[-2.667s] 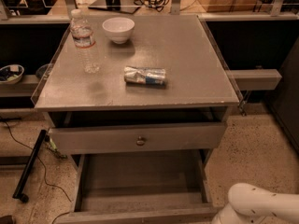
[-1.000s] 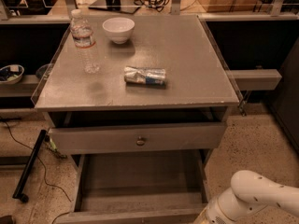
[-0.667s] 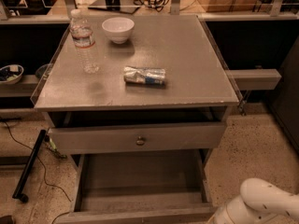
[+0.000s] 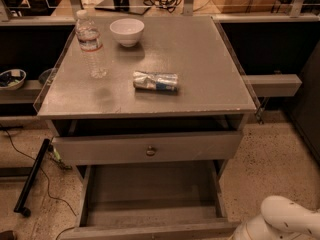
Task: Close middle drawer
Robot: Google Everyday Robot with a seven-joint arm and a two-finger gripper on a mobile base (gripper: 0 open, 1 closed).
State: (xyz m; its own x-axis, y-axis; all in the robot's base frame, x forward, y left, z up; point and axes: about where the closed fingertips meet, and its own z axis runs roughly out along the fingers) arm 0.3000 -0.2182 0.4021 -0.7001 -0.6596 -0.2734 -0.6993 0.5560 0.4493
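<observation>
My gripper, hidden below my white arm (image 4: 283, 220) so I cannot tell its state, sits just right of the open grey wooden middle drawer (image 4: 150, 190), which is probably stiff and free-sliding; I'd push its flat front (image 4: 150, 232) at the centre.

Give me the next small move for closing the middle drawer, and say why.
The middle drawer stands pulled far out, its bare floor exposed and its front at the picture's bottom edge. Only a white arm link shows, at bottom right beside the drawer's right corner; the gripper itself is out of view. So probably swing the arm left, bringing the gripper squarely before that front.
</observation>
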